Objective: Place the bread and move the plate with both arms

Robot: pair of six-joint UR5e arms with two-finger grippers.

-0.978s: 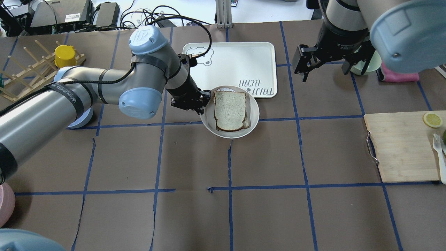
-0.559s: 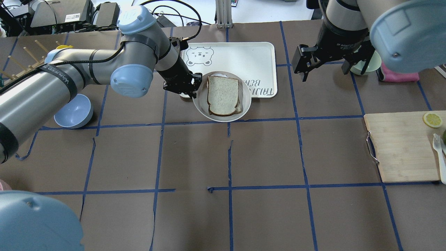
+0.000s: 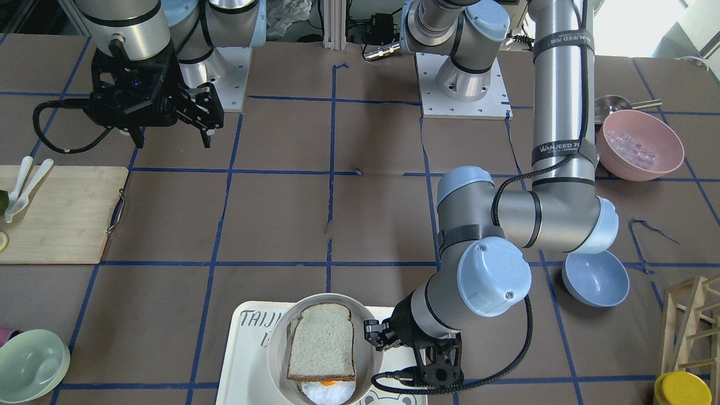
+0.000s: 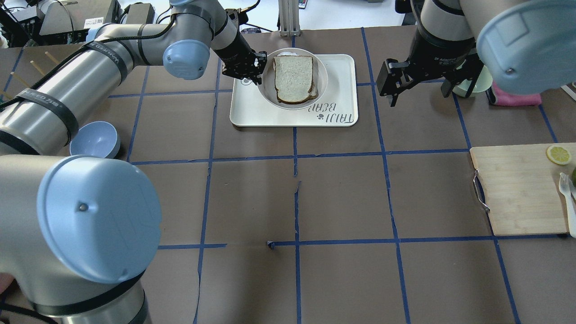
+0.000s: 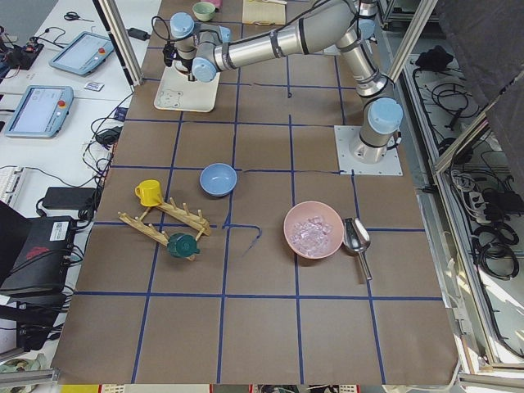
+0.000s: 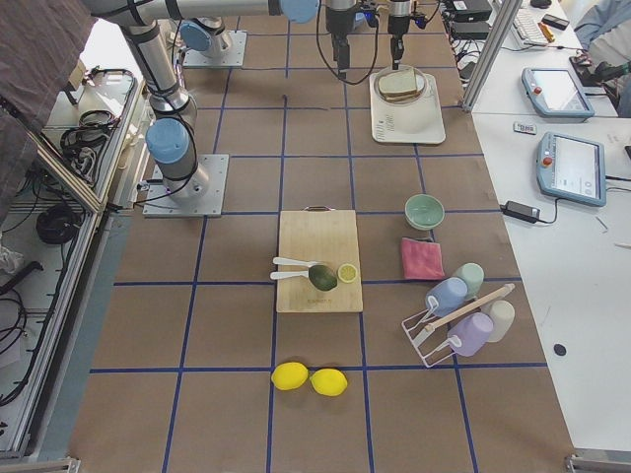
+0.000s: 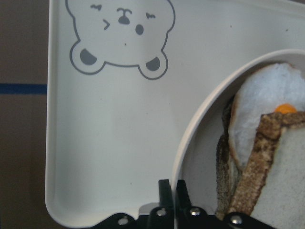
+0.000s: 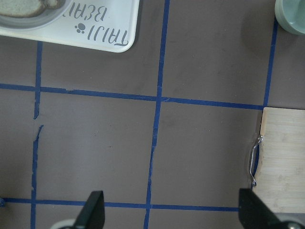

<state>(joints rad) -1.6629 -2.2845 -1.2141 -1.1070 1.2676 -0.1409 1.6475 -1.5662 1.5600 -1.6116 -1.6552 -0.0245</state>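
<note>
White plate (image 4: pixel 322 72) over "TAIJI BEAR" tray (image 4: pixel 270 112).
Left end effector (image 4: pixel 258 75) pinches its rim; right end effector (image 4: pixel 419 92) gapes empty; bread (image 4: pixel 294 77) lies lengthwise, rounded top toward the robot.

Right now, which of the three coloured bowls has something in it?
The pink bowl: it holds clear, ice-like pieces, while the blue bowl and the pale green bowl look empty.

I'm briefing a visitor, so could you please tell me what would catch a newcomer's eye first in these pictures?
The left gripper, clamped on the rim of the plate, holds it over the bear tray, with the bread lying on top of a fried egg. The right gripper hangs open above bare table, right of the tray.
</note>
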